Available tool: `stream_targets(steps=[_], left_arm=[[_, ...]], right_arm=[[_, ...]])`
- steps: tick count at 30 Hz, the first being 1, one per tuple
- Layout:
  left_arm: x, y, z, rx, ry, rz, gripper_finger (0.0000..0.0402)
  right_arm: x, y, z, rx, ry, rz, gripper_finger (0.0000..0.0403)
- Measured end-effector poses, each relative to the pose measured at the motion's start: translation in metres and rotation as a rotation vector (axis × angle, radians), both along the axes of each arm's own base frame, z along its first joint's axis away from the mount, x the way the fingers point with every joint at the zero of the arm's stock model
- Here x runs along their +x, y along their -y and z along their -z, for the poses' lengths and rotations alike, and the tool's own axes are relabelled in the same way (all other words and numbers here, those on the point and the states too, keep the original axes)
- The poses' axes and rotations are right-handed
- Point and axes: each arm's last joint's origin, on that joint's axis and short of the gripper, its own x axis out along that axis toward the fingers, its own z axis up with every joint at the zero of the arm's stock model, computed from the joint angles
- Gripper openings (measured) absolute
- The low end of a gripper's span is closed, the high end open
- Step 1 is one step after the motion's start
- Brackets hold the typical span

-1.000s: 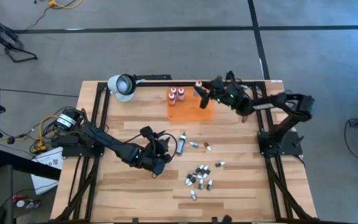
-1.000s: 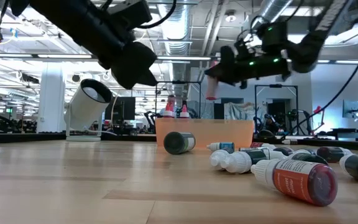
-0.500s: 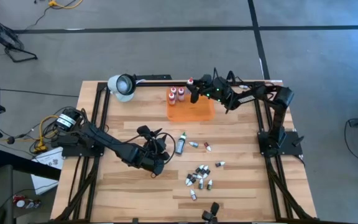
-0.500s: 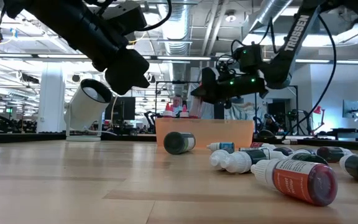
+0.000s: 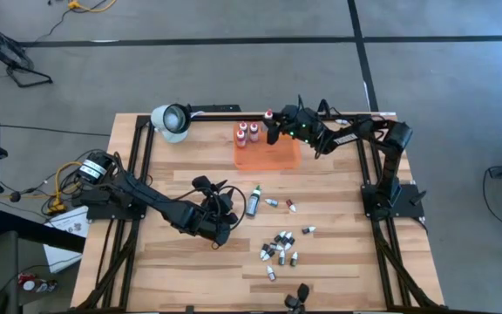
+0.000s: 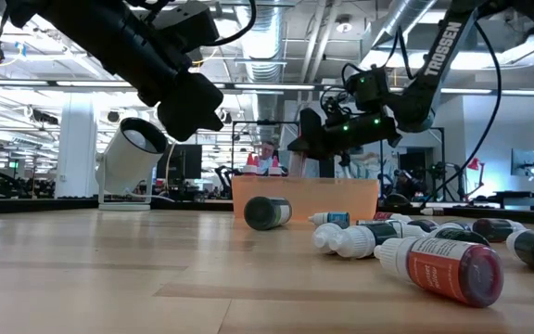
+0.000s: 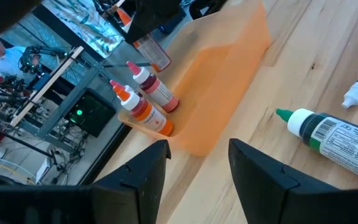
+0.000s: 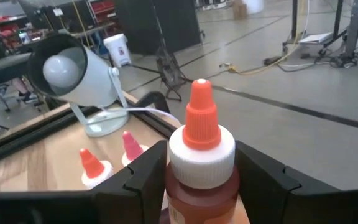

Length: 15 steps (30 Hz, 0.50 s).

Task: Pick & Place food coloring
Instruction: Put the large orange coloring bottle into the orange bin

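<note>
My right gripper (image 5: 273, 129) is shut on a red food coloring bottle (image 8: 202, 186) with a white collar and an orange-red tip. It holds the bottle upright over the far edge of the orange tray (image 5: 268, 153). Three more red bottles (image 5: 247, 132) stand at the tray's far left corner. My left gripper (image 5: 230, 208) hovers open mid-table, beside a green-capped bottle (image 5: 253, 201) lying on its side. Several tiny droppers (image 5: 281, 247) lie scattered nearer the front. My right gripper pinches the bottle's body just under the white collar (image 8: 178, 182) between its two fingers (image 8: 143, 180). The fingers come in roughly level from the table's right. The bottle stands upright with its tip up; the tray wall (image 6: 304, 197) hides its bottom in the low view.
A white lamp (image 5: 171, 120) stands at the far left corner, on a short white base. Two loose droppers (image 5: 279, 204) lie right of the green-capped bottle. Bare wood shows left of my left gripper and along the front left.
My right gripper has carried the red bottle toward the table's left and downward, to the tray's far edge near the standing bottles. Most of this move came early; in the last half second it has hardly shifted. The bottle has stayed upright.
</note>
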Motion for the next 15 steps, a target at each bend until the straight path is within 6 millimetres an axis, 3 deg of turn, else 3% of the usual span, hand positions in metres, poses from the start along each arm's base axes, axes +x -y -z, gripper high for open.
stream_targets(steps=[15], left_arm=[[0.0001,0.0000,-0.0001,0.001,0.001,0.000,0.0169]], right_arm=[[0.0037,-0.0013,0.0045,0.079,-0.049,0.050,0.0167]])
